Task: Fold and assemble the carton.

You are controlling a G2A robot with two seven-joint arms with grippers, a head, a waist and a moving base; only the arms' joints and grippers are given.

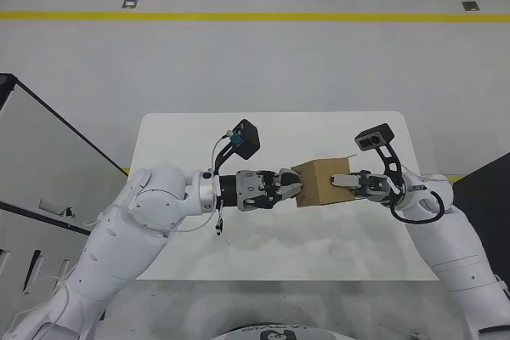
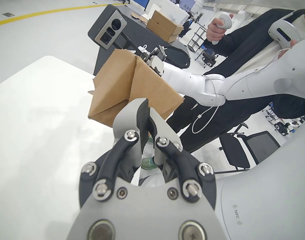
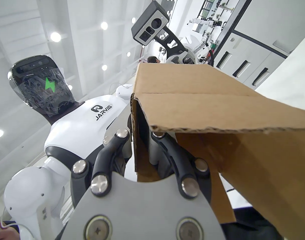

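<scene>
Nearest, pinching 1 wall of the brown carton (image 3: 205, 96) with the fingers of the right gripper (image 3: 142, 138). Positioned over the white desk (image 1: 238, 246), just between the 2 grippers. At its opposite edge, fingers of the left gripper (image 2: 146, 106) pressed together; cannot tell whether on cardboard.

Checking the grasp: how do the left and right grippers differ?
The left gripper shows fingers nearly together at a carton corner; the right gripper clamps a carton wall between its fingers. The left gripper is at one end, the right gripper opposite. Both are at the carton.
</scene>
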